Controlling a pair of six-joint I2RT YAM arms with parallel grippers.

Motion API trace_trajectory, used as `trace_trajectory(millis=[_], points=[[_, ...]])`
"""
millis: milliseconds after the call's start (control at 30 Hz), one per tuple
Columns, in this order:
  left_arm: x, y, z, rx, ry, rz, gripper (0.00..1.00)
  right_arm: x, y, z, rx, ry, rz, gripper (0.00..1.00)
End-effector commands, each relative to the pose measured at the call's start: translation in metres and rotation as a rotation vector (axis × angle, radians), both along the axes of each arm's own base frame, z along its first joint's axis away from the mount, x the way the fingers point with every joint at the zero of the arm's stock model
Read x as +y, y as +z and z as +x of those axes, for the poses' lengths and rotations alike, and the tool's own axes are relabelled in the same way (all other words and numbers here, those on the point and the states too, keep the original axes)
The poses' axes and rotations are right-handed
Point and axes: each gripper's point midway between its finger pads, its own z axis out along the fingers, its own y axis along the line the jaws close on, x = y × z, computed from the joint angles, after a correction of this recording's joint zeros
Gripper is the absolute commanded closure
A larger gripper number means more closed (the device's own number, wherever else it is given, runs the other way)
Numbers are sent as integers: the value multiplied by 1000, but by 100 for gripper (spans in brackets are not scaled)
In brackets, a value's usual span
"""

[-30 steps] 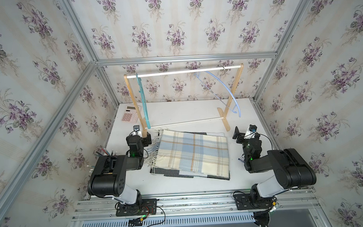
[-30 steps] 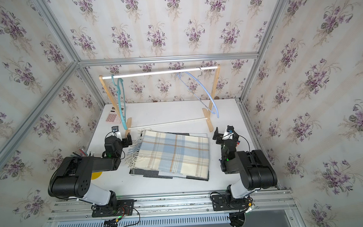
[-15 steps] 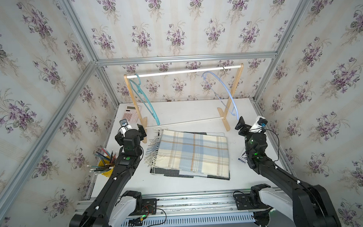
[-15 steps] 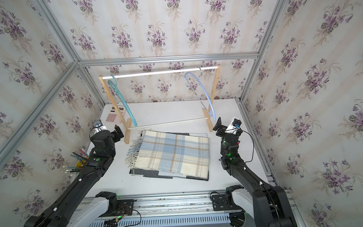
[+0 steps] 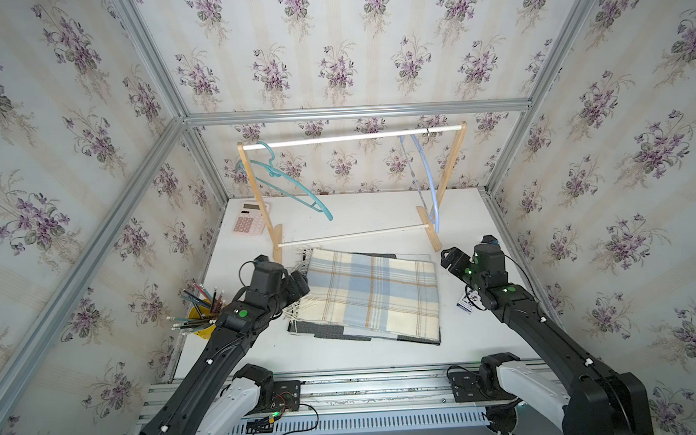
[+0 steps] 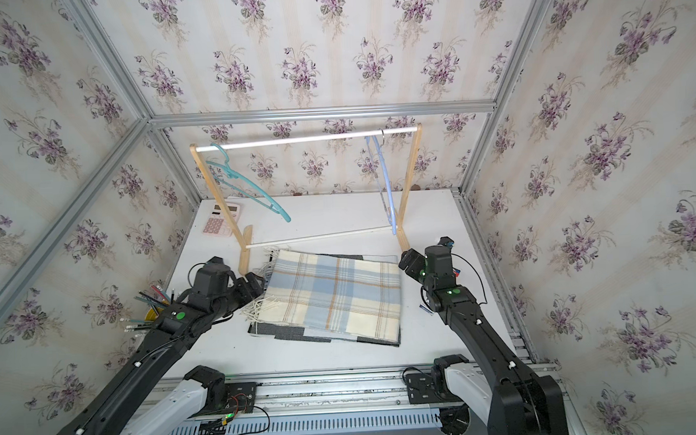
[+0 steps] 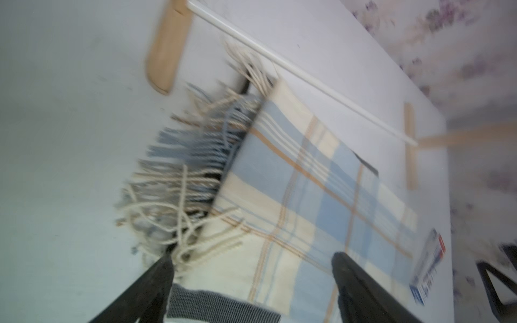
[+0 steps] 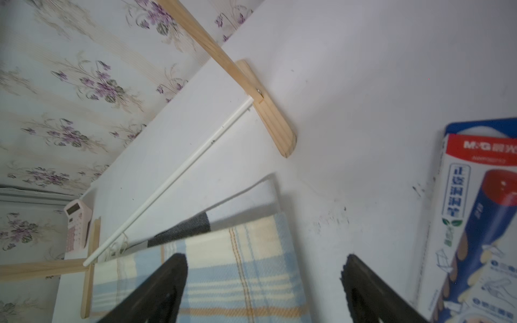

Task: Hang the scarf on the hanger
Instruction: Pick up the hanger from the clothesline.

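A folded plaid scarf (image 5: 369, 293) (image 6: 333, 298), blue and cream with a fringe, lies flat on the white table in front of the rack. A teal hanger (image 5: 285, 181) hangs at the left end of the rack's white rod (image 5: 351, 136), and a pale blue hanger (image 5: 426, 172) at the right end. My left gripper (image 5: 299, 284) (image 7: 253, 258) is open well above the scarf's fringed left edge. My right gripper (image 5: 449, 258) (image 8: 264, 260) is open over the scarf's far right corner, holding nothing.
The wooden rack (image 5: 450, 171) stands behind the scarf, its low crossbar (image 5: 351, 234) close to the far edge. A dark grey cloth (image 5: 302, 327) lies under the scarf. There is a pink calculator (image 5: 251, 220), a yellow pencil cup (image 5: 200, 311) and a pencil box (image 8: 475, 223).
Both arms have unfolded from their rest pose and reached forward to the scarf's left and right edges. The two hangers have swung on the rod.
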Motion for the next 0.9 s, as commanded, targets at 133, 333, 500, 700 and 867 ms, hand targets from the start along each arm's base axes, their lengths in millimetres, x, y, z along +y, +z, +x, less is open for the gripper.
trace_trajectory(millis=[133, 333, 500, 700, 867], points=[[-89, 17, -16, -134, -396, -38, 10, -9, 55, -8, -99, 10, -97, 20], [-119, 9, -11, -179, -485, -1, 11, -6, 139, -11, -258, -2, -185, 20], [-133, -12, -3, -147, -494, 4, 11, 35, 200, 0, -330, 92, -310, 19], [-140, -34, -2, -102, -495, 7, 11, 90, 242, 25, -394, 195, -352, 17], [-136, -40, -4, -86, -482, 20, 12, 106, 243, 50, -380, 195, -367, 17]])
